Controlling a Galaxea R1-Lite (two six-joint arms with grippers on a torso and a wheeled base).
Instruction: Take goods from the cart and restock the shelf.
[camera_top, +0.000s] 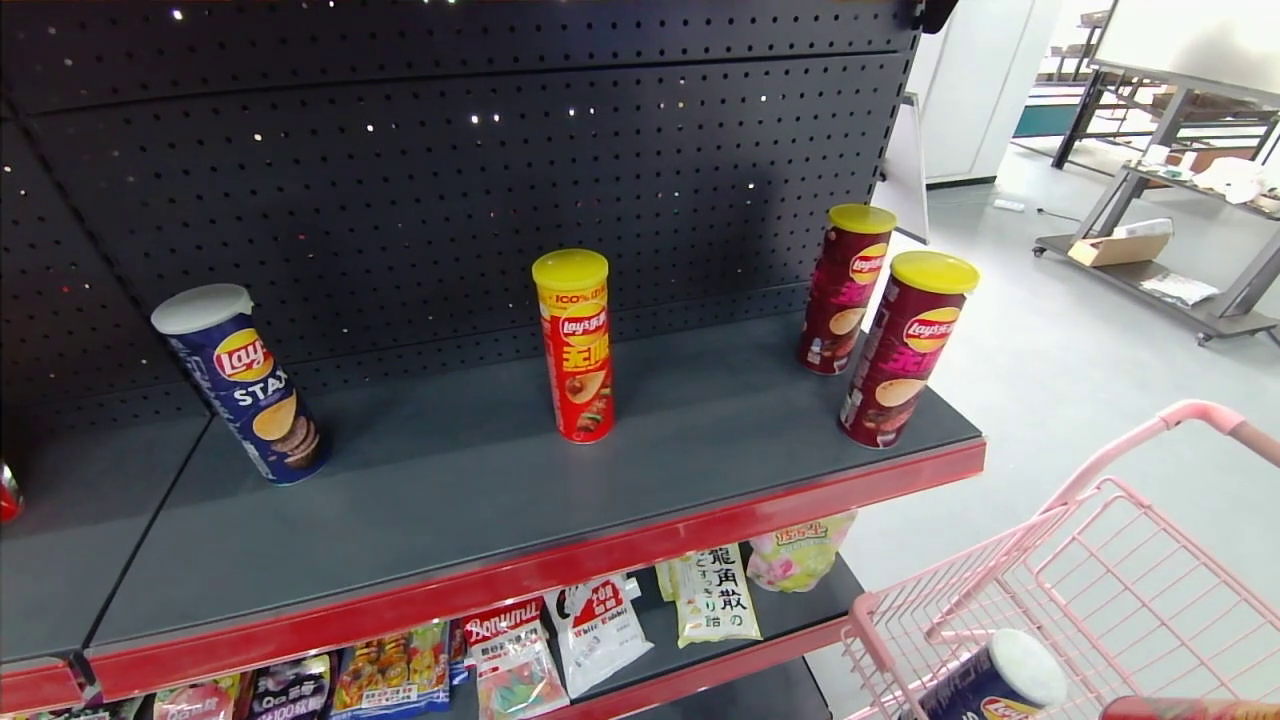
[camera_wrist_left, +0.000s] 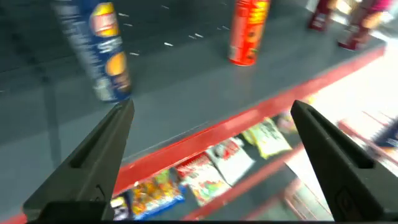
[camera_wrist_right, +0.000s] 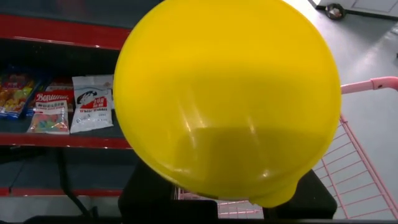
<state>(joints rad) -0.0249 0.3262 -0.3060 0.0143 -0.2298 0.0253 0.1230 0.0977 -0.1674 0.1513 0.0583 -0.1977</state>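
Observation:
On the dark shelf (camera_top: 450, 500) stand a blue chip can (camera_top: 240, 385), a red one (camera_top: 577, 345) and two maroon ones (camera_top: 845, 290) near the right end. My left gripper (camera_wrist_left: 211, 109) hangs open and holds nothing, just in front of the shelf's red edge, facing the blue can (camera_wrist_left: 99, 50) and the red can (camera_wrist_left: 247, 31). My right gripper (camera_wrist_right: 227, 196) is shut on a chip can whose yellow lid (camera_wrist_right: 227, 99) hides most of the fingers. It is over the pink cart (camera_top: 1100, 590), where another blue can (camera_top: 990, 685) lies.
Snack bags (camera_top: 600, 630) line the lower shelf below the red edge. The cart's handle (camera_top: 1200, 415) rises at the right. Metal racks (camera_top: 1170, 270) stand far back right across open grey floor. Wide gaps separate the blue can, the red can and the maroon pair on the shelf.

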